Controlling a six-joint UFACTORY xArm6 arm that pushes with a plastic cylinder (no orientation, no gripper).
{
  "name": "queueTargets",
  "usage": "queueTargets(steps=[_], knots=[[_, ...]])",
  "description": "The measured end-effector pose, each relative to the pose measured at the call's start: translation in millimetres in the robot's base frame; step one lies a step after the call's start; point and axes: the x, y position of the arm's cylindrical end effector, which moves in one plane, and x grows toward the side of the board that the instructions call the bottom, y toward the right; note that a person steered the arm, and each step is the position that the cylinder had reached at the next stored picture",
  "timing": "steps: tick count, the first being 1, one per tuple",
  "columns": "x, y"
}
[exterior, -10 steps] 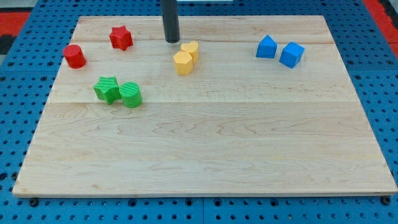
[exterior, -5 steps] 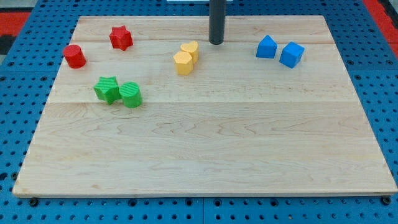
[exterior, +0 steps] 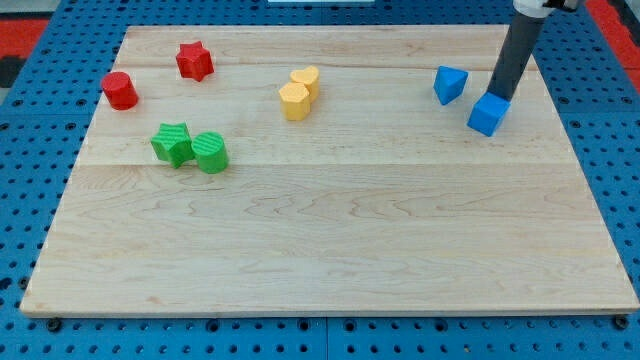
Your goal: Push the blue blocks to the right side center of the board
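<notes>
Two blue blocks lie near the board's upper right. The blue cube (exterior: 487,114) sits near the right edge. The blue triangular block (exterior: 449,84) lies up and to the left of it, apart from it. My tip (exterior: 497,95) comes down from the view's top right and touches the cube's upper edge, to the right of the triangular block.
The wooden board (exterior: 330,230) holds a red star (exterior: 194,61) and a red cylinder (exterior: 120,90) at upper left, a green star (exterior: 172,143) touching a green cylinder (exterior: 211,152), and a yellow heart (exterior: 307,79) touching a yellow hexagonal block (exterior: 294,101).
My tip has swept right along the board's top, from beside the yellow blocks to the blue cube. Both blue blocks have shifted right, and the cube has moved down.
</notes>
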Motion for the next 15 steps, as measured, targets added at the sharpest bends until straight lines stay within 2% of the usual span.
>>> queueTargets(steps=[2, 6, 8, 9, 10, 11, 12, 13, 14, 15], knots=[[46.4, -14.3], [40.9, -47.2], [37.5, 3.9], [12.3, 35.4], [-20.3, -9.9], [-62.5, -11.3], [-76.6, -57.4], [-37.3, -27.5], [-31.0, -33.7], [-55.9, -43.4]])
